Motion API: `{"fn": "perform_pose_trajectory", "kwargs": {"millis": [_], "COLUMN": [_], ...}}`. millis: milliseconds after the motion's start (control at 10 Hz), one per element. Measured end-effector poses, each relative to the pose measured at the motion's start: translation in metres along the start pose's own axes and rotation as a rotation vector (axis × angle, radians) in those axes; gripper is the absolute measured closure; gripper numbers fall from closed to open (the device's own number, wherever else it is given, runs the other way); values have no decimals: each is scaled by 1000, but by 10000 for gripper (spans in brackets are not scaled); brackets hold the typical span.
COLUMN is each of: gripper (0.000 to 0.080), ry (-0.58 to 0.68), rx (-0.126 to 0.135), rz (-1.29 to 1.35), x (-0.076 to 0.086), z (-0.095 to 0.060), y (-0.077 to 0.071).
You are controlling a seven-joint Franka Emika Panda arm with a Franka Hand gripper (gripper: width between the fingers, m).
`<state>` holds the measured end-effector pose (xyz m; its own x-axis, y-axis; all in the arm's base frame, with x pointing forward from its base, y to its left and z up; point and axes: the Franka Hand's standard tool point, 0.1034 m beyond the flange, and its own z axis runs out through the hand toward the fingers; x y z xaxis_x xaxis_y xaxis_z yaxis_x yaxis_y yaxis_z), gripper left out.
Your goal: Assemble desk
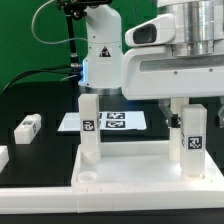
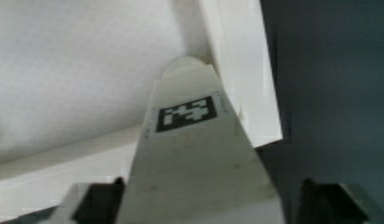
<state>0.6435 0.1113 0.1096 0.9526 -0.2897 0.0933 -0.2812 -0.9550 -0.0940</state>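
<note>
On the exterior view's left, a loose leg post (image 1: 27, 126) lies off the tabletop panel (image 1: 130, 168), and the left upright post (image 1: 90, 125) stands at its corner. Rightward, my gripper (image 1: 190, 114) straddles the right upright post (image 1: 191, 142), jaws narrowed; contact I cannot tell. I judge it light, stiff, slick plastic: pinch the flat sides up high.

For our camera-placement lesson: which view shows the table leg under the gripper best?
The wrist view: the leg fills the picture, its tag plain, with the gripper astride it. The exterior view shows that leg small, upright on the tabletop, under the gripper.
</note>
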Motion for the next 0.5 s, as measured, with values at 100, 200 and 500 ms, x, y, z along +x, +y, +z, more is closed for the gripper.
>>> {"fn": "perform_pose_trajectory", "kwargs": {"millis": [100,200,500], "gripper": [395,509,509], "ry": [-2,-1,-1], "rx": [-2,-3,-10], "rz": [106,177,523], "x": [0,0,0], "z": [0,0,1], "y": [1,3,5]}}
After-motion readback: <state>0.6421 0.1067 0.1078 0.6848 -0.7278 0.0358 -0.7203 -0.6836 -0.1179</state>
